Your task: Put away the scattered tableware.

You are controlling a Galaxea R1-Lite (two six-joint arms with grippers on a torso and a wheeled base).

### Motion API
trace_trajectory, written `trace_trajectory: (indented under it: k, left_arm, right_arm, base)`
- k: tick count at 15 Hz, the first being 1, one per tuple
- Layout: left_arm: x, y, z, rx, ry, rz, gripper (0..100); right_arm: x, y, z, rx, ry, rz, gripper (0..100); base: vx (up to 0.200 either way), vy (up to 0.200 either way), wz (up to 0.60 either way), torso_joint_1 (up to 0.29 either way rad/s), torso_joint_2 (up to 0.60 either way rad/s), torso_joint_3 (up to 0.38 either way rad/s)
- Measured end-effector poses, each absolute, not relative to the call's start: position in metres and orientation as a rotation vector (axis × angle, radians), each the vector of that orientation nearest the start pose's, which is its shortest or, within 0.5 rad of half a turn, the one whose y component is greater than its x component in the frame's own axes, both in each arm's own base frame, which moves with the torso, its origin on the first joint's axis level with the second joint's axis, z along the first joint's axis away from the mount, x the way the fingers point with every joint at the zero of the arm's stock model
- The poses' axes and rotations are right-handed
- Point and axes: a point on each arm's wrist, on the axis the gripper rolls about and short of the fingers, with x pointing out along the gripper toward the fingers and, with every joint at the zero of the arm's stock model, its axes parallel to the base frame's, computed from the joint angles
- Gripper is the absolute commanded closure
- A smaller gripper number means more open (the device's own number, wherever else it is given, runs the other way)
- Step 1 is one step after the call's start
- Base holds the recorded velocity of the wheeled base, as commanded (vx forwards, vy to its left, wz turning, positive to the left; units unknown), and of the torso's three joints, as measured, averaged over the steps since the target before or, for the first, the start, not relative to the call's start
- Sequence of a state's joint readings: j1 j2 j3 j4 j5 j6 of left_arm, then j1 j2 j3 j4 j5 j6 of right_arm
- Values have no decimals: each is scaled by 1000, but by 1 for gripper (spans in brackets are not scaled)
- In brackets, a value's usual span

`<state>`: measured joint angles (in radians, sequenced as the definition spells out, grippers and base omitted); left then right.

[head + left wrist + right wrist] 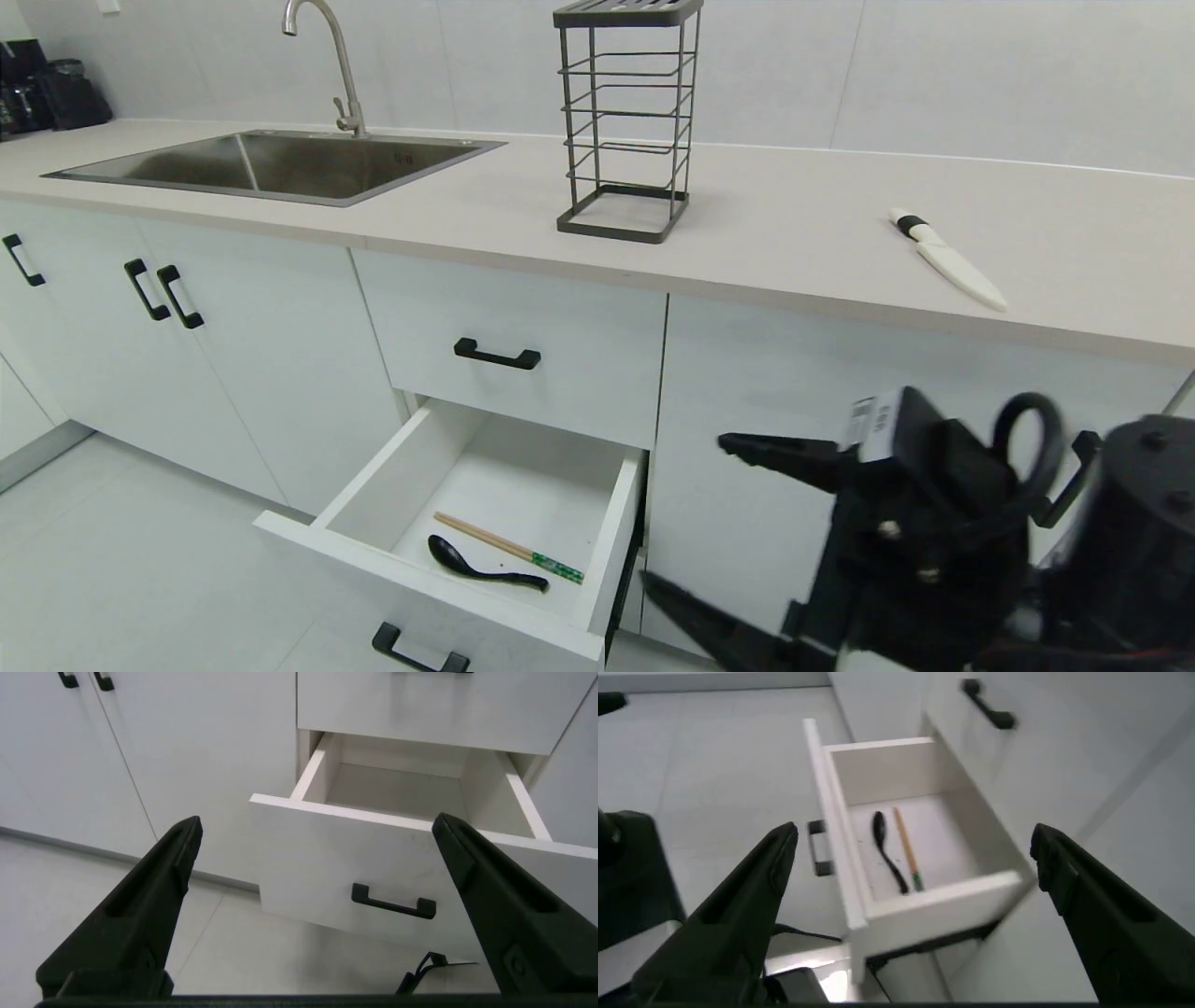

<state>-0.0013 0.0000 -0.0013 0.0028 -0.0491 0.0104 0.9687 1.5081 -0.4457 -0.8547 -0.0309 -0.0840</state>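
Drawer stood open, spoon at 7 o'clock of chopsticks | knife lay on tabletop, 4 o'clock of rack | left pincer, right pincer gaped apart, empty.

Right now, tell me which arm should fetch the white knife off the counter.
Right. The white black-banded knife lies on the right of the beige counter, above the open right hand; the left hand faces the open white drawer instead.
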Motion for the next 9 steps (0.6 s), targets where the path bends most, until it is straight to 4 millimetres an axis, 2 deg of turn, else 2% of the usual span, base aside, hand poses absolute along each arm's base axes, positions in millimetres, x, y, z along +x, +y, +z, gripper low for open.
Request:
trace_trajectory:
  k: [2,5,7,9]
  left_arm:
    - [-23,-1,76,10,1,-56,0]
    - [-23,-1,76,10,0,-56,0]
    - [-23,-1,76,10,0,-57,0]
    - [-23,-1,76,1,1,-57,0]
  right_arm:
    - [129,153,167,-164,141,865,0]
    - [111,93,188,-100,21,711,0]
    - [91,50,202,-65,-109,558,0]
    - [63,24,206,-63,-232,449,0]
  base:
    - [0,0,0,0,0,0]
    - [0,0,0,0,0,0]
    - [0,0,0,0,0,0]
    - [0,0,0,0,0,0]
